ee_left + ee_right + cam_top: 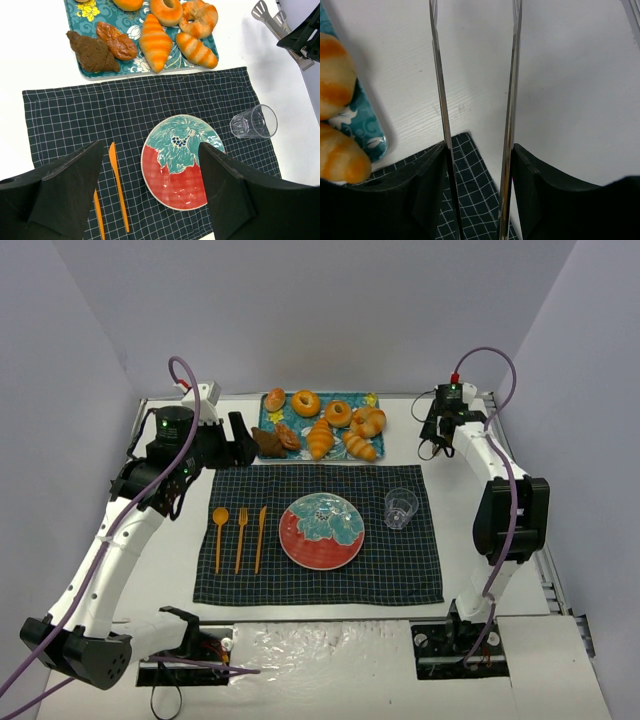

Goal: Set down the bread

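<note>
Bread: the golden-orange croissant [320, 438] lies on the tray [131, 64] at the far middle of the tabletop [455, 490], near the tray's front edge, one tapered end pointing at the placemat [400, 570]. Nothing grips it.
Neighbours on the tray: a paler croissant [361, 447] lies just to its right, brown pastries [268, 443] to its left, and two ring doughnuts [306, 402] behind it.
Left gripper [240, 440]: jaws wide apart with nothing between them. In the top view it sits beside the tray's near-left corner, and its wrist camera looks down over the placemat and the plate [321, 531].
Right gripper [479, 150]: jaws closed on a pair of metal tongs [440, 75], one finger pressed against the outside of each tong arm.
Tongs: the arms stand slightly apart and reach out over bare tabletop to the right of the tray, clear of the pastries.
Plate: red and teal, in the middle of the placemat, with nothing on it.
Glass [401, 508]: clear and upright, to the right of the plate on the placemat.
Cutlery: an orange spoon [220, 535], fork [241, 538] and knife [261, 538] lie side by side to the left of the plate.
</note>
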Available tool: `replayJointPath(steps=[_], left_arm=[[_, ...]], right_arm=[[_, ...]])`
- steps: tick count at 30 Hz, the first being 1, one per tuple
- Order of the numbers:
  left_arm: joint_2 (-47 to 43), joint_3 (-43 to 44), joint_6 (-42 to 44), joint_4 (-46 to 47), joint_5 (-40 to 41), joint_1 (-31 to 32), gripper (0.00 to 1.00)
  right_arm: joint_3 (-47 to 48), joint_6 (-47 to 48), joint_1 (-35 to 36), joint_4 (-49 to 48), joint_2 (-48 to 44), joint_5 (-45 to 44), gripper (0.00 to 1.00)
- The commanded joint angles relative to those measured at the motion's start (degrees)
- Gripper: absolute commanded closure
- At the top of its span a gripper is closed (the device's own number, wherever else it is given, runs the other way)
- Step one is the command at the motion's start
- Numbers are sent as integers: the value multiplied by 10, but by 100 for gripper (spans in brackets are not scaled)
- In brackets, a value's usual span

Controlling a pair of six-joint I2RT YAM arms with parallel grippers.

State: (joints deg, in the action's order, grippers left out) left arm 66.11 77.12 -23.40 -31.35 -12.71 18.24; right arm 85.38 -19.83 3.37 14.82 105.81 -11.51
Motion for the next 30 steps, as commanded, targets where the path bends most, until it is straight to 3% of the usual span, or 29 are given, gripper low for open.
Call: replayJointPath(steps=[1,14,30], left_arm=[[-1,7,-2,43,-10,-2,27],[2,8,-3,42,-11,-2,27],[6,10,-2,39,-7,-2,27]], right_arm=[[29,4,22,5,-68,-28,52],[64,0,66,41,-142,7,52],[84,-9,158,55,-156,33,53]])
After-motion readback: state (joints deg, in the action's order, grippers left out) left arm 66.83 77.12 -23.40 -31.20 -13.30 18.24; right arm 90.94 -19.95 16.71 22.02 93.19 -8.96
